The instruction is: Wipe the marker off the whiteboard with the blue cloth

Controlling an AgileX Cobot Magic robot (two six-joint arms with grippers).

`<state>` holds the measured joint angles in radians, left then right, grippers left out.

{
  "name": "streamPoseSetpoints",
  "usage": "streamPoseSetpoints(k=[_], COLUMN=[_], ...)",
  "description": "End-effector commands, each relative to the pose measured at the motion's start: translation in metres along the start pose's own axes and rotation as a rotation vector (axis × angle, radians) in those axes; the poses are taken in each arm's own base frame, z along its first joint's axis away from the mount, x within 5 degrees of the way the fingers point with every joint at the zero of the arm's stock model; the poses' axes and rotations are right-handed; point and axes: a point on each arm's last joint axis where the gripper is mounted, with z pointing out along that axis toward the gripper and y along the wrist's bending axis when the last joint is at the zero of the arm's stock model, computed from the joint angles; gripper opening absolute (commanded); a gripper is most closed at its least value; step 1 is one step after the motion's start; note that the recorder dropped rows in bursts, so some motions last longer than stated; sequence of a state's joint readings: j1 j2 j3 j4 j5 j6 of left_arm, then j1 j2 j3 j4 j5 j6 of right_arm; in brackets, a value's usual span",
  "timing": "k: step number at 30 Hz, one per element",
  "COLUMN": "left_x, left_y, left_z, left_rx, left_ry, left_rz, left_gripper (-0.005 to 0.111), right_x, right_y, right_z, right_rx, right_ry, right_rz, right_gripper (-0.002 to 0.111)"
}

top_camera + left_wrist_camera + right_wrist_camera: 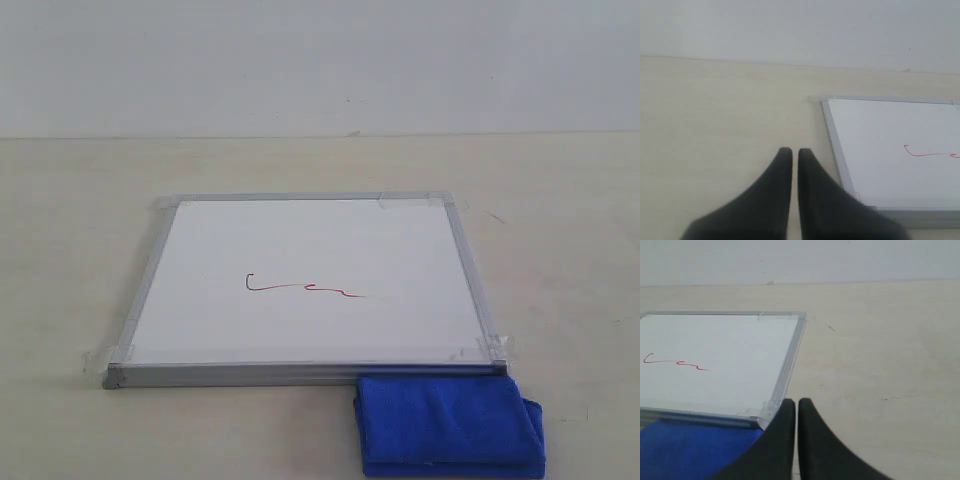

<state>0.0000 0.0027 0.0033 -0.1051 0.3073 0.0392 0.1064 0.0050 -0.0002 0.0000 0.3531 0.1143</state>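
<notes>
The whiteboard (310, 285) lies flat on the table, silver-framed, with clear tape at its corners. A thin red marker line (302, 288) with a hook at its left end crosses the board's middle. The blue cloth (447, 425) lies folded against the board's near right corner. Neither arm shows in the exterior view. My left gripper (794, 152) is shut and empty over bare table beside the board's left edge (837, 150). My right gripper (797, 403) is shut and empty near the board's right corner (767, 410), with the blue cloth (695, 450) just beside it.
A pale beige table (560, 250) surrounds the board on all sides. A plain light wall (320, 60) rises behind its far edge. A few small dark marks (831, 328) dot the tabletop to the right of the board.
</notes>
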Motion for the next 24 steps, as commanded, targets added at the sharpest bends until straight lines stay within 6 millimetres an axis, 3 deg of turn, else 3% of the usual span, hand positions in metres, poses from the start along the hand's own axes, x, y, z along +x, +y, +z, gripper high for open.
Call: streamPoseSetpoints(k=[1, 24], left_x=[-0.0018, -0.0018], left_y=[-0.0003, -0.0003], left_z=[-0.0005, -0.0005], left_rx=[0.003, 0.003], left_ry=[-0.013, -0.013], left_rz=[-0.003, -0.003], left_gripper=[0.004, 0.004], right_x=[-0.0014, -0.0014], right_y=[-0.0004, -0.0004], right_z=[-0.0003, -0.0003], right_rx=[0.006, 0.006], right_ry=[-0.019, -0.019], right_rz=[-0.008, -0.008], right_gripper=[0.000, 0.000])
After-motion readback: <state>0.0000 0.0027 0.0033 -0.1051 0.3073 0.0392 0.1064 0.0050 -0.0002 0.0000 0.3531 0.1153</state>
